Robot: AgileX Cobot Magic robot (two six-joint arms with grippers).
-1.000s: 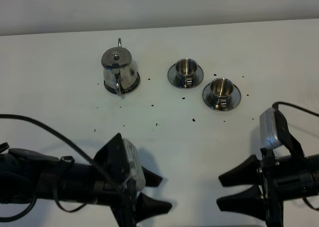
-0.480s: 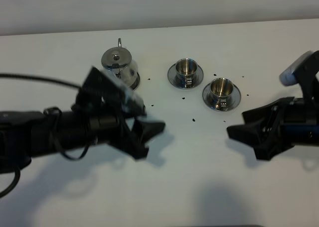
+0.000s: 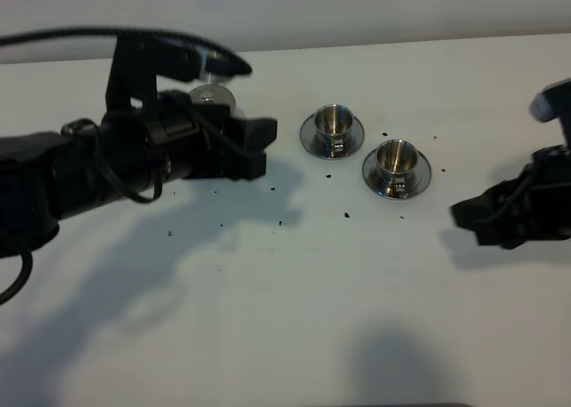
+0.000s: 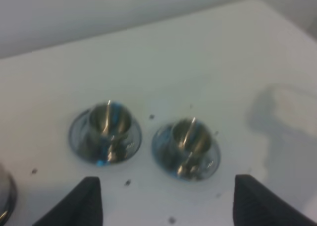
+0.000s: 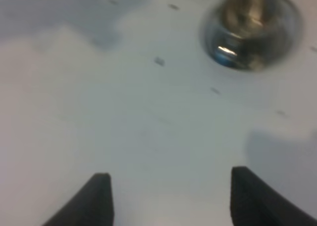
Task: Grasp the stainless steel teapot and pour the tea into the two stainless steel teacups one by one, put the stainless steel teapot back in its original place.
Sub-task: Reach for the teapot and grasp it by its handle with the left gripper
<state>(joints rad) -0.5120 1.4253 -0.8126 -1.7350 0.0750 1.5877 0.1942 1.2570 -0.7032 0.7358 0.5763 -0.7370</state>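
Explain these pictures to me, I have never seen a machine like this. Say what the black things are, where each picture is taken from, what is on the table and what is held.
This is a robot with two black arms, each ending in a two-fingered gripper. The wide picture comes from a camera high above the white table. In it the left gripper reaches in front of a steel teapot and hides most of it, while the right gripper hangs at the right edge. The other two pictures come from cameras on the wrists, looking out between the black fingertips. Two small steel cups stand on the table, each on a saucer: the left cup and the right cup. Dark specks lie scattered around them. Both grippers are open and hold nothing.
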